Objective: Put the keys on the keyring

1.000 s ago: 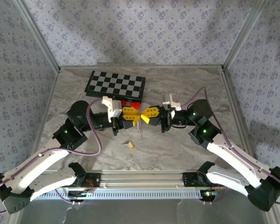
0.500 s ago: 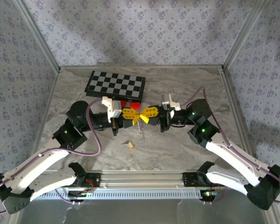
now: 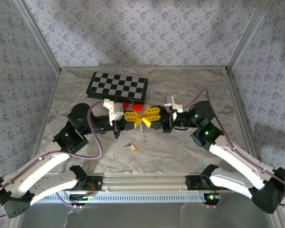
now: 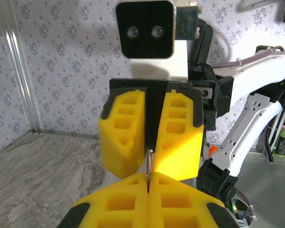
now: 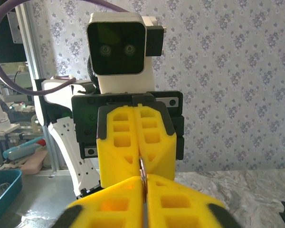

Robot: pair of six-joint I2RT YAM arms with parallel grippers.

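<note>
Worked over a grey-veined, marble-look desk (image 3: 175,152) boxed in by lilac floral wallpaper. Caught the keyring (image 4: 149,162) in mid-air above the middle of the desk, a thin pale loop seen edge-on, its whitish chain tangle (image 3: 142,132) hanging below. Pinched it in the left pincer (image 3: 137,118), jaws pressed fully together on the loop, a little apart one second before. Eased the right pincer (image 3: 147,118) off over that same second: clamped before, now parted to a narrow slit with the loop standing in the gap. Could not tell whether either right pad touched it. Read as a handover, ring passed to the left, right likely freed to fetch. Left the key (image 3: 132,147) flat on the desk, nearer the arm bases, well apart from the ring and unmoved: tiny, yellow-orange head, short pale shank, nothing threaded yet. Met tip to tip with blocky yellow fingers (image 5: 107,166), matte and honeycombed with square hollows. Kept clear of the black-and-white chessboard (image 3: 117,86) and the red blocks (image 3: 126,105) behind the pincers.
</note>
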